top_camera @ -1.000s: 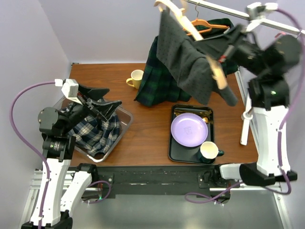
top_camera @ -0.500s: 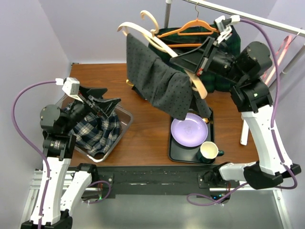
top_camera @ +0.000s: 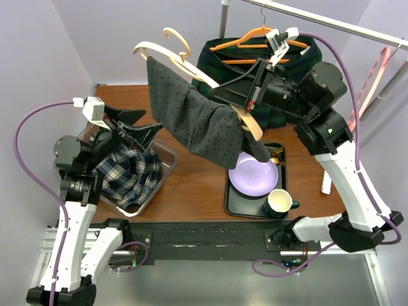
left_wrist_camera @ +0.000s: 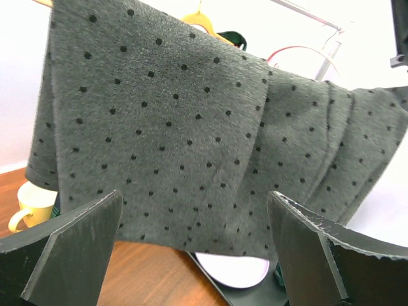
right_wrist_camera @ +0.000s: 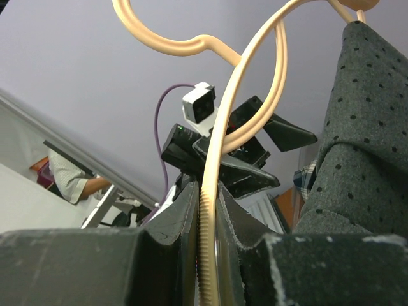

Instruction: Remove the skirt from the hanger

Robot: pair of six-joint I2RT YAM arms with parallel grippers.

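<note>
Right hand (top_camera: pixel 246 107): pressed together on the cream hanger (top_camera: pixel 167 53), its thin bar pinched between both fingers (right_wrist_camera: pixel 171 223).
Reason for hold: the hanger is kept high, so the skirt (top_camera: pixel 191 121) hangs free above the tabletop (top_camera: pixel 197 182).
Left hand (top_camera: pixel 136 130): spread wide, holding nothing, pointed toward 3 o'clock at the cloth.
Reason for pose: probably waiting to take the fabric while the other hand anchors the hanger.
Skirt: grey with dark dots, draped over the hanger above the tabletop's middle. Its 9 o'clock edge is just beside the left hand. In the left wrist view it fills the space beyond the 2 open fingers.
Change: 1 second ago the hanger was at 1 o'clock by the rail (top_camera: pixel 331 24). It has swung toward 9 o'clock. The left hand has barely shifted.
Progress: the skirt is not yet off the hanger.
</note>
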